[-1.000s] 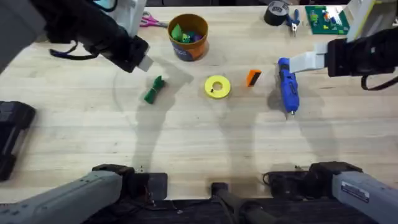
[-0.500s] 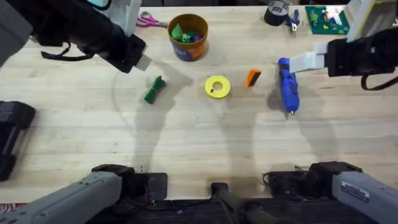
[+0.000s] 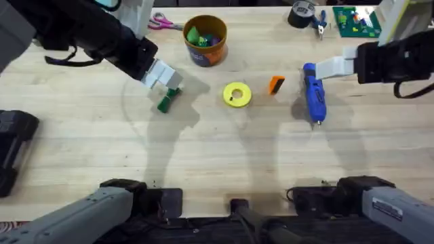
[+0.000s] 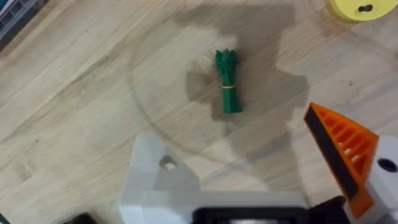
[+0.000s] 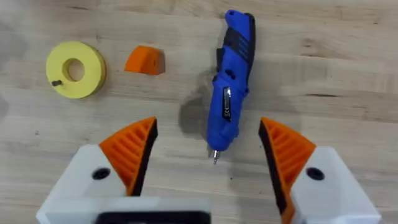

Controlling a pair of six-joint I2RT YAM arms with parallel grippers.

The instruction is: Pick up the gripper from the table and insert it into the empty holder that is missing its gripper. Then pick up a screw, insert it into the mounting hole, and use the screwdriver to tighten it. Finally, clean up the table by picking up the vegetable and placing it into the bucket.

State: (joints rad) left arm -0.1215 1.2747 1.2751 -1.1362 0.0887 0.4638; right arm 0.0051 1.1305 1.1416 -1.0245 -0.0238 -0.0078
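The vegetable lies left of centre, with my left gripper open high above the table. In the left wrist view the vegetable sits beyond my open left gripper. One of its fingers is the bare white holder; the other finger carries an orange wedge. The loose orange gripper rests between the yellow disc and the screwdriver. My right gripper hangs open over the screwdriver. A small dark screw lies on the disc. The bucket stands at the back.
Green and blue toys lie inside the bucket. Pink scissors lie at the back, left of the bucket. A tape roll, small pliers and a green board sit at the back right. A black block occupies the left edge.
My left gripper has opened, and its white fingers now stand apart. The right arm and the objects on the table have stayed put.
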